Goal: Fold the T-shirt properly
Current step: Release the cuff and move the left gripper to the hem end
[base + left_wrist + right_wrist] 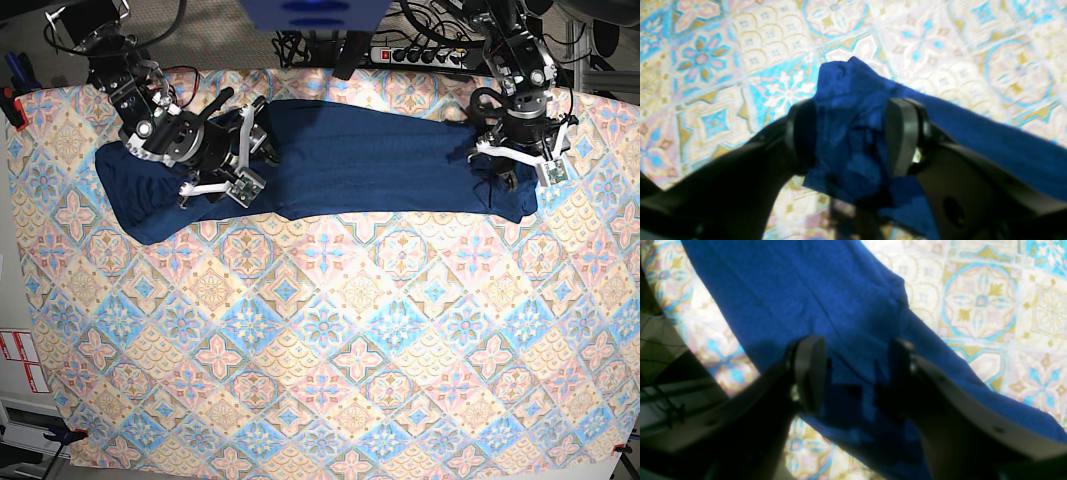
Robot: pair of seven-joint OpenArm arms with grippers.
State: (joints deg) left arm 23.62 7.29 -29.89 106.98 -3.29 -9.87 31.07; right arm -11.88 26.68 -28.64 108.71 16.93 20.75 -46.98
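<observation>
The T-shirt [350,160] lies as a long dark-blue band across the far part of the bench, on the patterned tablecloth [320,350]. The left tool [851,136] stands with jaws apart, bunched fabric between them; whether it grips cannot be told. The right tool [857,373] stands wide above the cloth, jaws either side of a fold.

Base overhead, wrist views close — sharing T-shirt [380,160]

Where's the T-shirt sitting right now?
In the base view, the T-shirt lies stretched across the far side of the tablecloth, between both arms.
</observation>
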